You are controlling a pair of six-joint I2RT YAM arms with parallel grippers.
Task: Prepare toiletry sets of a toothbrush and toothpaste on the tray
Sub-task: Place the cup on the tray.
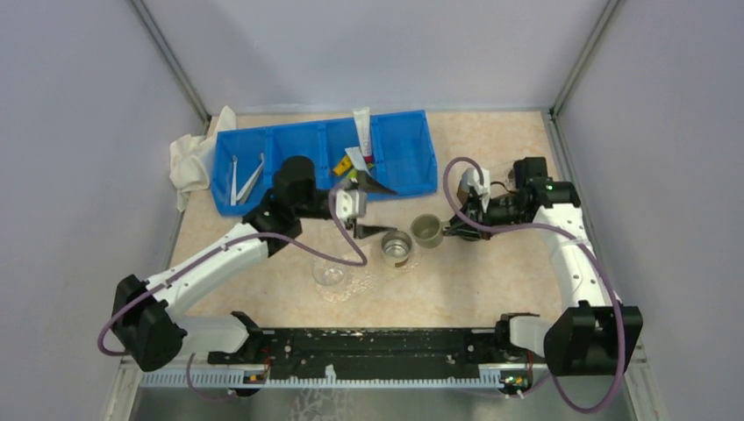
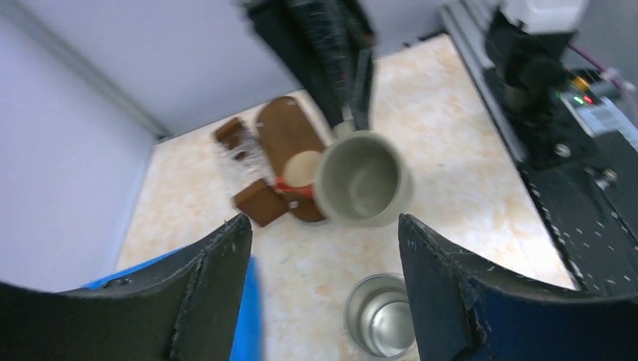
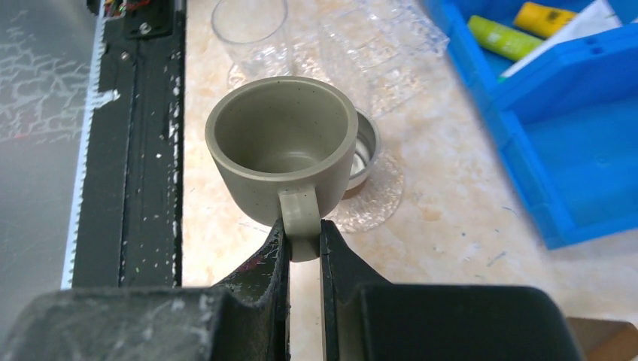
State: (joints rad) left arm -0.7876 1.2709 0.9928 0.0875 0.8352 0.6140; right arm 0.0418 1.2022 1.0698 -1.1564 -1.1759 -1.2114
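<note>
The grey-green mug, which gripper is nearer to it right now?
Right. The right gripper is shut on the handle of the grey-green mug; the left gripper hangs open, apart from it, to its left beside the steel cup.

The steel cup [image 1: 397, 248] and clear glass [image 1: 330, 271] crowd the middle of the counter [image 1: 478, 281], close together just in front of the blue bin [image 1: 408, 153]. The left gripper [image 1: 384, 210] hangs spread wide over the narrow strip between bin and steel cup. The right gripper [image 3: 302, 233], clamped on the mug's handle, blocks the mug's right side. Bare counter lies in front of the cups, toward the right arm.
</note>
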